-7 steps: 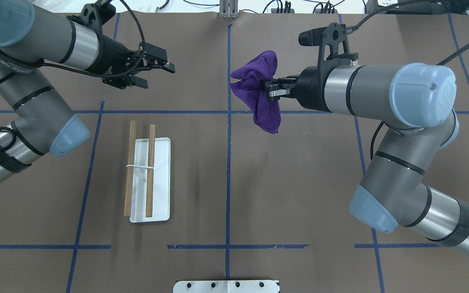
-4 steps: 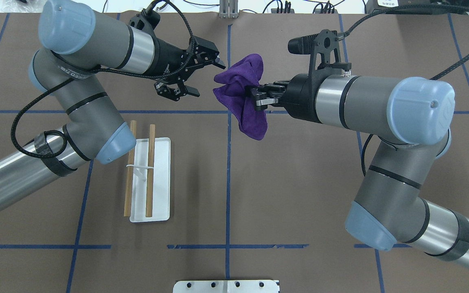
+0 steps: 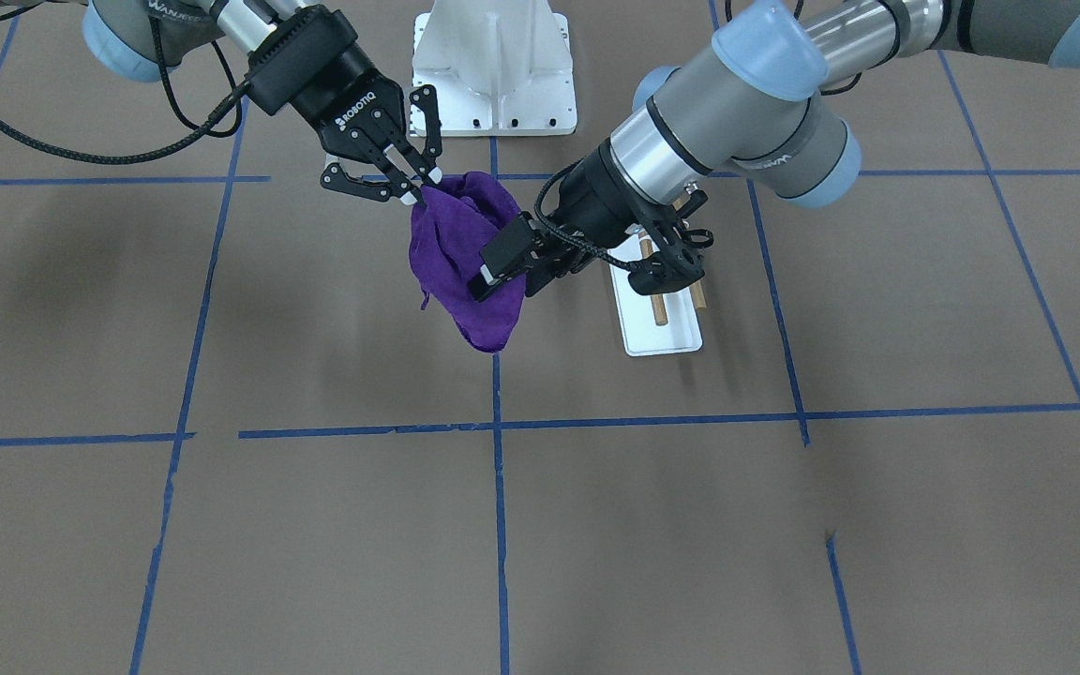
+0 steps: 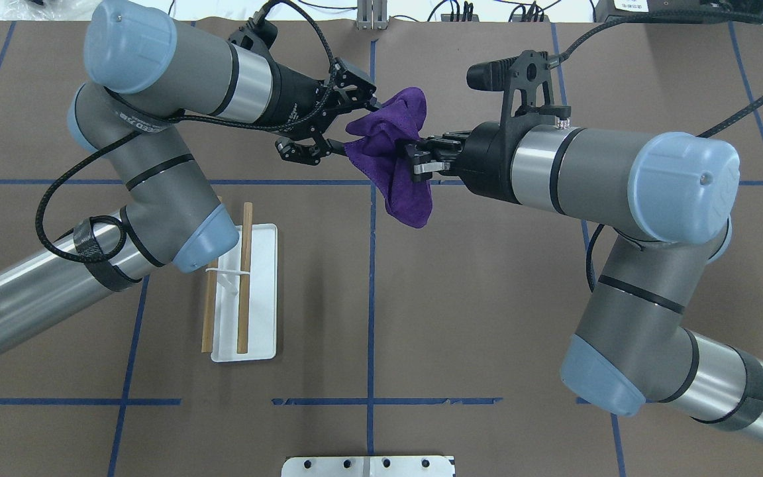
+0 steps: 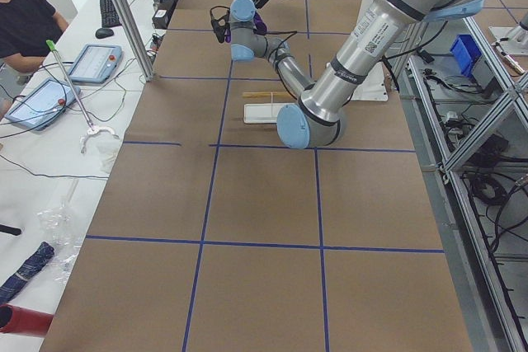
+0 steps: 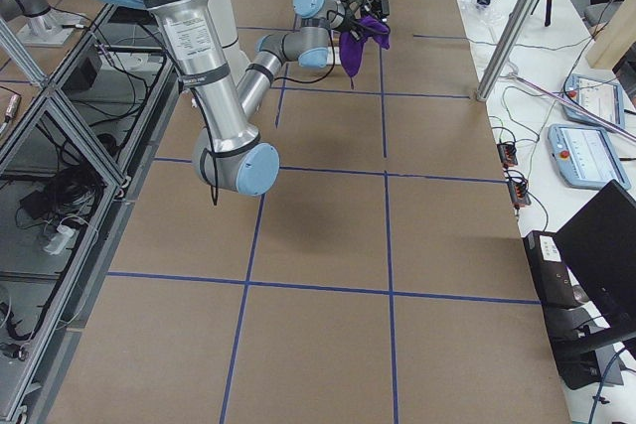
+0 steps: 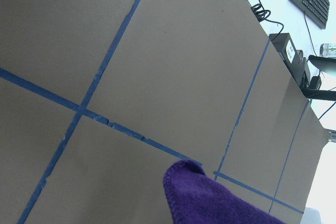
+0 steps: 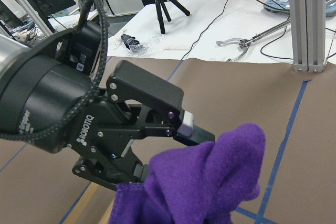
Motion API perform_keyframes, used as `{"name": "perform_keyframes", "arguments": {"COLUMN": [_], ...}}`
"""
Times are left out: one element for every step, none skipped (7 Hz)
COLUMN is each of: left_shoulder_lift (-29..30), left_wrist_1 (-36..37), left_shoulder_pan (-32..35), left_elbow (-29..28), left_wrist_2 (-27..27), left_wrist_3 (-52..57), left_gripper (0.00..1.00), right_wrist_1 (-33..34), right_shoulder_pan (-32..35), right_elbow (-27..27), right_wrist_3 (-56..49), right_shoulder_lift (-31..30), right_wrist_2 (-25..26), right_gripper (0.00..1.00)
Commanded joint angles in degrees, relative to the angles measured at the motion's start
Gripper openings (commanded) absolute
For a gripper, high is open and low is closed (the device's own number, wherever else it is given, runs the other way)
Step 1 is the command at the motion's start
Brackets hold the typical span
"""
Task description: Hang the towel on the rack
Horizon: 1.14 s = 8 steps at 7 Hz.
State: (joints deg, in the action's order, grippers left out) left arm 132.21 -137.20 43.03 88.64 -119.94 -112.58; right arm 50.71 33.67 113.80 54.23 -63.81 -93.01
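Note:
The purple towel [image 4: 400, 192] hangs bunched above the table at the back centre. My right gripper [image 4: 414, 159] is shut on its upper part; in the front-facing view the right gripper [image 3: 418, 187] pinches the top of the towel [image 3: 456, 281]. My left gripper [image 4: 353, 126] is open, its jaws straddling the towel's left edge; the right wrist view shows the left gripper [image 8: 168, 156] open beside the towel [image 8: 210, 182]. The rack [image 4: 259, 298], a white base with two wooden rods [image 4: 245, 285], lies on the table at the left, partly under my left elbow.
A large white pedestal [image 3: 493, 66] with bolt holes stands at the robot's side of the table [image 4: 487, 331], which is brown with blue tape lines. The left arm's elbow [image 4: 203, 238] hangs over the rack's far end. Cables and monitors lie beyond the far edge.
My left arm swung in from the left until its open jaws reached the towel's edge. My right gripper carried the towel a little leftward and stayed shut on it.

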Motion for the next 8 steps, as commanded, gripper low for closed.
{"name": "perform_keyframes", "arguments": {"left_shoulder_lift": [0.6, 0.6, 0.5, 0.5, 0.5, 0.5, 0.5, 0.5], "left_wrist_1": [-0.1, -0.2, -0.2, -0.3, -0.3, -0.3, -0.3, -0.3], "left_shoulder_pan": [-0.1, -0.1, 0.0, 0.1, 0.2, 0.3, 0.3, 0.4], "left_elbow": [0.3, 0.8, 0.9, 0.9, 0.9, 0.9, 0.9, 0.9], "left_wrist_2": [-0.6, -0.8, -1.5, -1.5, -1.5, -1.5, -1.5, -1.5], "left_wrist_3": [-0.2, -0.1, 0.0, -0.1, -0.1, -0.1, -0.1, -0.1], "left_gripper": [0.0, 0.0, 0.0, 0.0, 0.0, 0.0, 0.0, 0.0], "right_wrist_1": [0.0, 0.0, 0.0, 0.0, 0.0, 0.0, 0.3, 1.0], "right_shoulder_pan": [0.0, 0.0, 0.0, 0.0, -0.1, -1.2, -1.2, -1.1], "right_elbow": [0.0, 0.0, 0.0, 0.0, 0.0, 0.7, 0.9, 1.4], "right_wrist_3": [0.0, 0.0, 0.0, 0.0, 0.0, 0.1, 0.2, 0.2], "right_shoulder_lift": [0.0, 0.0, 0.0, 0.0, 0.0, 0.0, -0.2, -0.8], "right_wrist_2": [0.0, 0.0, 0.0, -0.1, -0.3, -1.0, -0.9, -1.3], "right_gripper": [0.0, 0.0, 0.0, 0.0, 0.0, 0.39, 0.99, 1.0]}}
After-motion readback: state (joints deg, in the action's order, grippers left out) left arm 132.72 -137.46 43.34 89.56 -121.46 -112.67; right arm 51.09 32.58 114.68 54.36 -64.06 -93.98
